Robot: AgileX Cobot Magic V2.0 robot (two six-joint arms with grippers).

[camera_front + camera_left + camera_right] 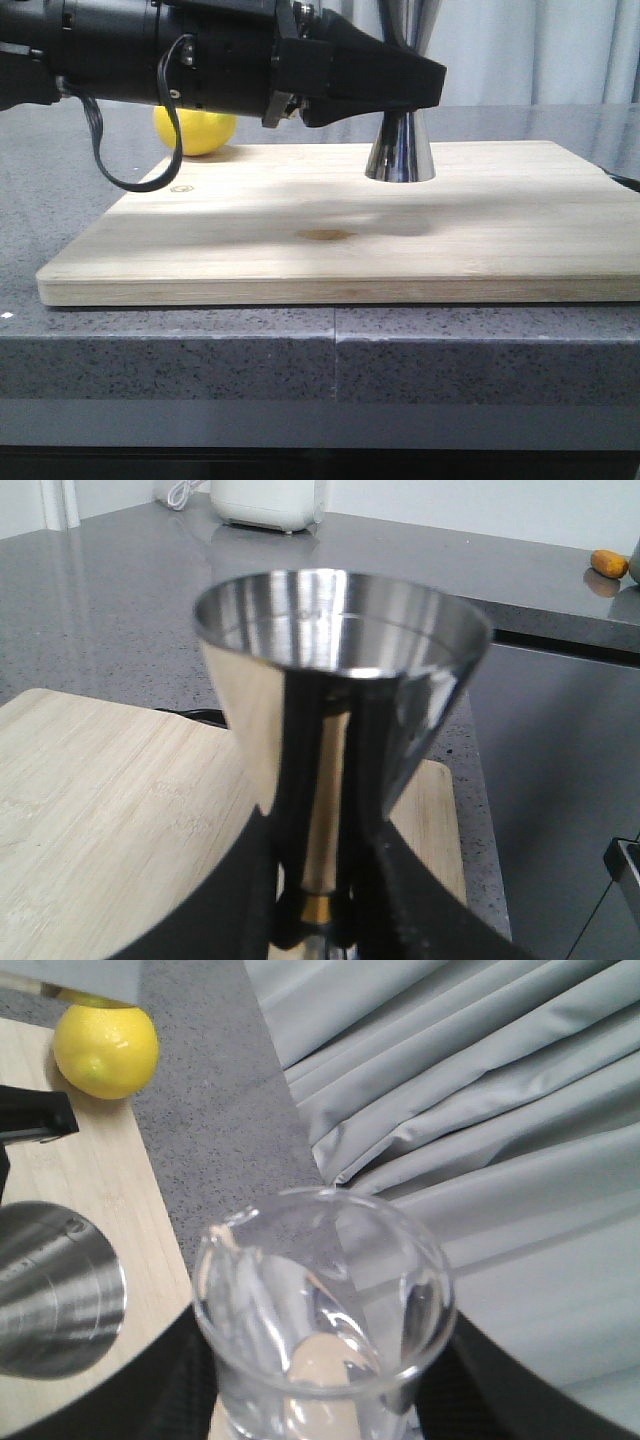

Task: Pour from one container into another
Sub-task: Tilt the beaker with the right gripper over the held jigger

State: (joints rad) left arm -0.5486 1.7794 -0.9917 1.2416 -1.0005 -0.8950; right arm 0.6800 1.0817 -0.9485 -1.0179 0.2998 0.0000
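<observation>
Surface: a pale wooden cutting board [340, 240] lies flat on a speckled grey stone counter [180, 350]; a small brown knot marks the board's middle.
Room: grey pleated curtains [480, 1110] hang behind the counter; in the left wrist view a white appliance [268, 502] stands at the far end of the counter and a small orange thing [608, 562] lies on a neighbouring top.
Lemon: a yellow lemon [195, 130] rests on the board's far left corner.
Steel jigger: the jigger [400, 150] is held upright above the board, its long axis vertical, flared foot hanging clear of the wood and open cup facing up [340, 610]; a thin gold band shows at its narrow waist.
Left gripper: the left gripper [420, 85] reaches in from the left, level with the jigger's waist; its black fingers [400, 900] sit on either side of the waist, clamped on it.
Glass beaker: the clear beaker [325, 1310] is held above the board's far edge beside the jigger, its mouth toward the camera; its exact tilt is unclear.
Right gripper: the right gripper [320, 1400] has dark fingers pressed to both sides of the beaker, holding it.
</observation>
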